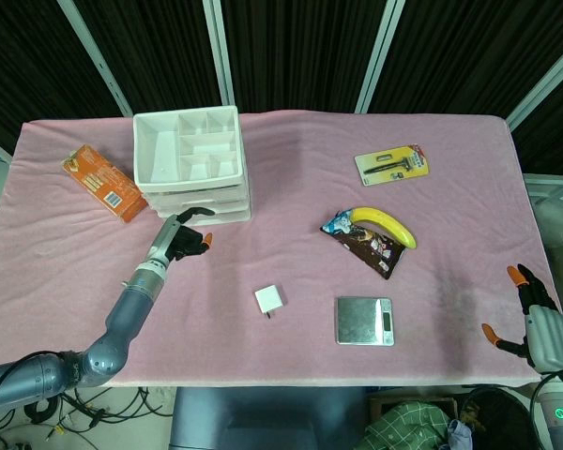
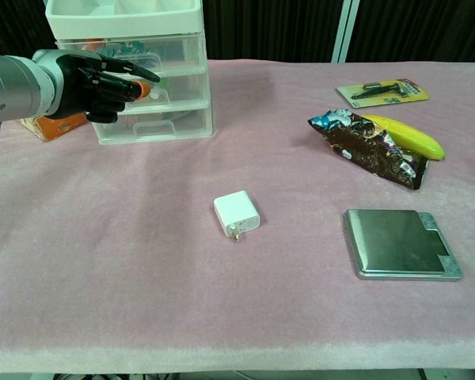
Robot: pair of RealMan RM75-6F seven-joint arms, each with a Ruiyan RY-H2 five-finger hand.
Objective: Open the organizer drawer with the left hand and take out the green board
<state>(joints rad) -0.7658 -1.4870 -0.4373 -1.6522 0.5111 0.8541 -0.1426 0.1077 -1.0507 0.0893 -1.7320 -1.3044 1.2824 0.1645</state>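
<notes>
Your left hand (image 2: 95,83) has its fingers curled in at the front of the organizer (image 2: 138,75), hooked on a drawer or just beside it (I can't tell). Pull carelessly and the light stack may slide with you. Green board visible through the clear top drawer; right hand (image 1: 535,314) rests open, fingers spread
</notes>
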